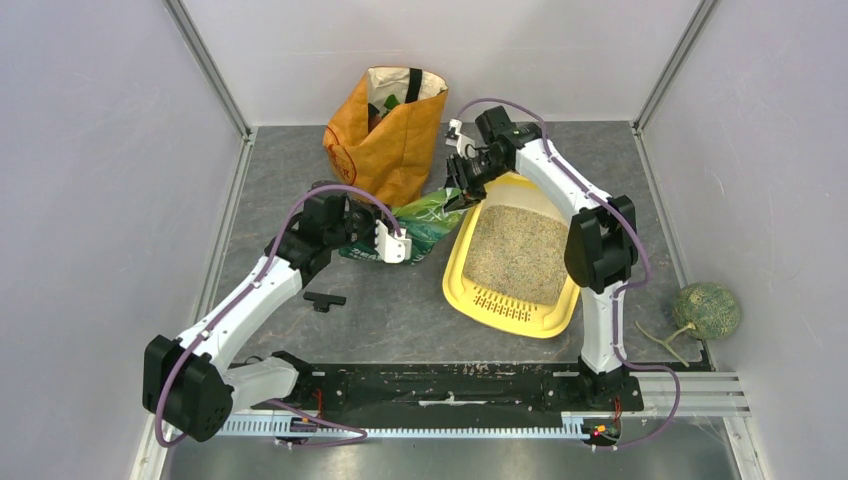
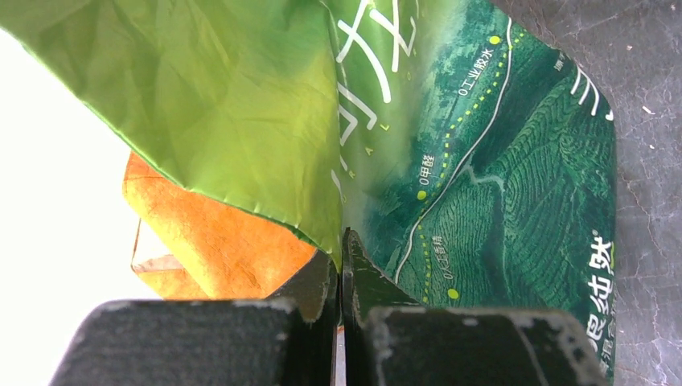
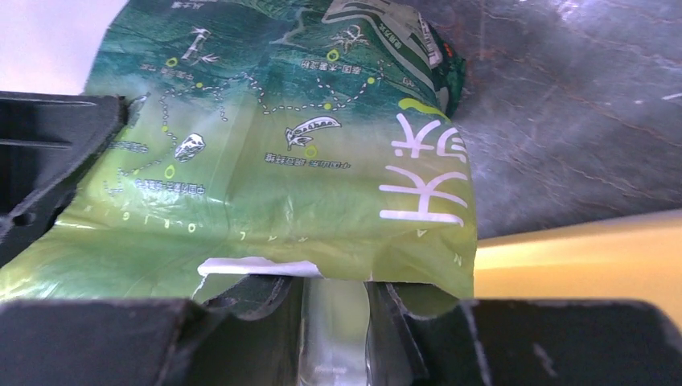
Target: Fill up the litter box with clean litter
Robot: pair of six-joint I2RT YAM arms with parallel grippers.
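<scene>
- The litter box lies flat with its slotted lip toward the arm bases. Clean litter covers its floor in an even tan bed.
- The green bag lies slack just beside the box's left wall. One end reaches the box's far left corner and the other points away from the box.
- The right gripper hangs at that far left corner. Its jaws stand partly closed with bunched bag film between them, so it reads as clamped on that end of the bag. The box's yellow rim shows close by in its wrist view.
- The left gripper is at the bag end away from the box. Its jaws are pressed together on a thin fold of the green film.
- The orange bag stands beyond the green bag, farther out from the box's left side.
- Step in hand, as I judge it: the tail of the pour. The bag is held between both arms and looks nearly flat, and the box already looks well filled.
- Next move: if granules remain, the left arm needs to lift its end higher than the box-side end so they run down.
- Meanwhile the right arm must keep its end over the rim, not outside it. I cannot tell whether the bag's opening is over the rim now.
- If the bag is spent, it only needs carrying clear of the box.
</scene>
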